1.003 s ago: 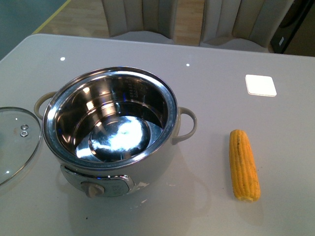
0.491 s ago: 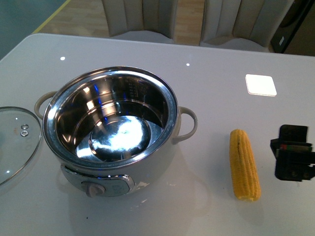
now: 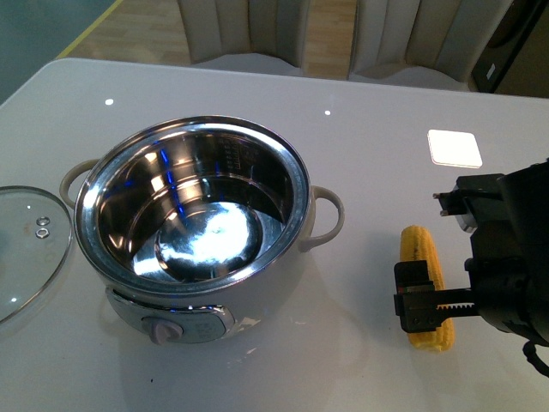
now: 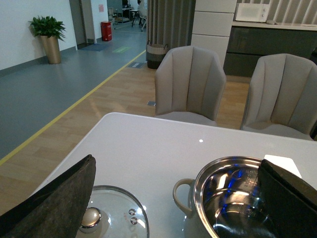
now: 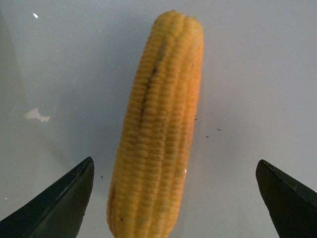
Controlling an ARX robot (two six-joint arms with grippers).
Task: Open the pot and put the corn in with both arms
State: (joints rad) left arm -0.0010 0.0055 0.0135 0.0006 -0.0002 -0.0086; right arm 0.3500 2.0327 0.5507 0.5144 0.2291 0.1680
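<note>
The pot (image 3: 276,283) stands uncovered left of the table's middle, its steel bowl empty. Its glass lid (image 3: 21,249) lies flat on the table just to its left. The corn (image 3: 419,246) lies on the table to the pot's right, lengthways away from me. My right gripper (image 3: 455,300) hangs open over the cob's near half. In the right wrist view the corn (image 5: 158,129) lies between the spread fingers of the right gripper (image 5: 173,163), closer to one finger and touching neither. My left gripper (image 4: 176,161) is open, held level in front of the lid (image 4: 111,213) and the pot (image 4: 198,191), holding nothing.
A white square pad (image 3: 455,148) lies on the table (image 3: 360,137) behind the corn. Two padded chairs (image 3: 244,30) stand at the far edge. The right arm's black housing (image 3: 515,257) covers the table's right side.
My right gripper, already in view at the right edge a moment ago, moved left over the corn's near half. Pot, lid and corn have stayed put.
</note>
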